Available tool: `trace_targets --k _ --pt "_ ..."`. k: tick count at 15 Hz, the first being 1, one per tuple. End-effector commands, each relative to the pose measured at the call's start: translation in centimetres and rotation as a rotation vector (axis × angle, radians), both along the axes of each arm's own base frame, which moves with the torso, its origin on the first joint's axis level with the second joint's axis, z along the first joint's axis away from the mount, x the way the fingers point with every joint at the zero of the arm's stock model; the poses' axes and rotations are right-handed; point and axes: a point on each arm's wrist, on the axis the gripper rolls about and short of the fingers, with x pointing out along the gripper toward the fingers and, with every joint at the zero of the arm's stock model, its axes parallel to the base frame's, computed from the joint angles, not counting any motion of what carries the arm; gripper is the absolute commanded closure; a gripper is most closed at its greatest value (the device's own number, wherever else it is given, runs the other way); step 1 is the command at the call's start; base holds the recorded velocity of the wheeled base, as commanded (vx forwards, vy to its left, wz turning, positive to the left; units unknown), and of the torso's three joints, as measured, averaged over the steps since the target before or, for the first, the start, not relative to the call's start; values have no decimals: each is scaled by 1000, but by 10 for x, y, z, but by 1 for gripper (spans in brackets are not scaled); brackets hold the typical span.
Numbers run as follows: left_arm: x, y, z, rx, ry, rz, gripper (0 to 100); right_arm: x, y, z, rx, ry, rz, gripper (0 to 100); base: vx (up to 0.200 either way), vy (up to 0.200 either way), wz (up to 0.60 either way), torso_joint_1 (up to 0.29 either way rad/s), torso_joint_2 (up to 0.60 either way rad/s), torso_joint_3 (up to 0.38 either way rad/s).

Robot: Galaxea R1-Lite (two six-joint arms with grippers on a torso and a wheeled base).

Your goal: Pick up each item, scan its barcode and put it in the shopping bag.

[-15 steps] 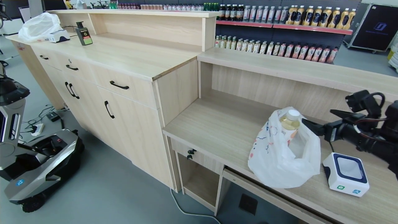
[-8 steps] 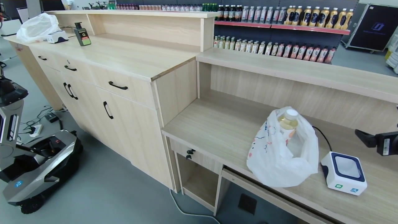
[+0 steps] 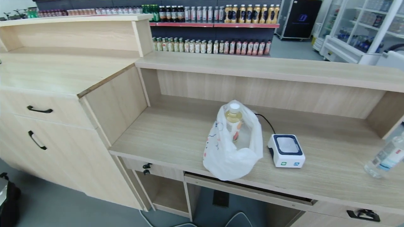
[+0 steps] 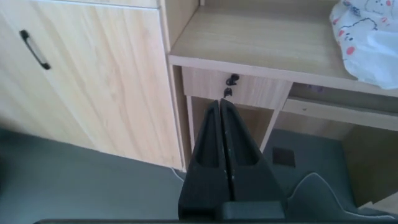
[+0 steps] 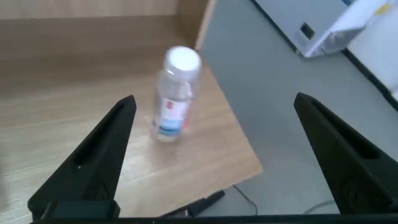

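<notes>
1. Your left gripper (image 4: 219, 104) has its two black fingers pressed flat together with nothing between them. It hangs in front of the counter, above the grey floor (image 4: 93, 174), with its tips towards the small drawer with a black lock (image 4: 239, 87) under the worktop.
2. Your right gripper (image 5: 214, 99) is spread wide and holds nothing. Beyond it, seen between the two fingers but touched by neither, is the clear plastic water bottle with a white cap and a red-and-blue label (image 5: 173, 96).
3. That water bottle stands on the light wood counter (image 3: 176, 135) near its right end, close to the corner and well apart from the other things.
4. The white plastic shopping bag with a coloured print (image 3: 232, 154) sits near the front edge of the worktop, its mouth open upward.
5. Inside the bag a bottle of pale yellow drink with a white cap (image 3: 234, 117) stands upright, its top level with the bag's rim.
6. The white box-shaped barcode scanner with a dark blue frame around its window (image 3: 285, 150) sits just beside the bag on its right, window facing up. A thin black cable (image 3: 264, 120) runs from behind it towards the back panel.
</notes>
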Motion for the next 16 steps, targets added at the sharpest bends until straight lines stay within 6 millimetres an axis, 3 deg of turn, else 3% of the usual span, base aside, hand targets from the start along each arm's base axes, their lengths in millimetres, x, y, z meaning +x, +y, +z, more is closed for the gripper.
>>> trace_targets --k 1,4,7,10,16 --pt "0 0 0 0 0 0 100 7 -18 -19 91 48 -65 0 0 0 0 0 0 0" --pt "0 0 0 0 0 0 100 19 -55 -52 174 103 -111 0 0 0 0 0 0 0" --pt "0 0 0 0 0 0 100 35 -77 -75 190 69 61 0 0 0 0 0 0 0" --pt "0 0 0 0 0 0 100 46 -84 -90 167 101 223 0 0 0 0 0 0 0" --pt "0 0 0 0 0 0 100 76 -79 -108 105 104 328 0 0 0 0 0 0 0"
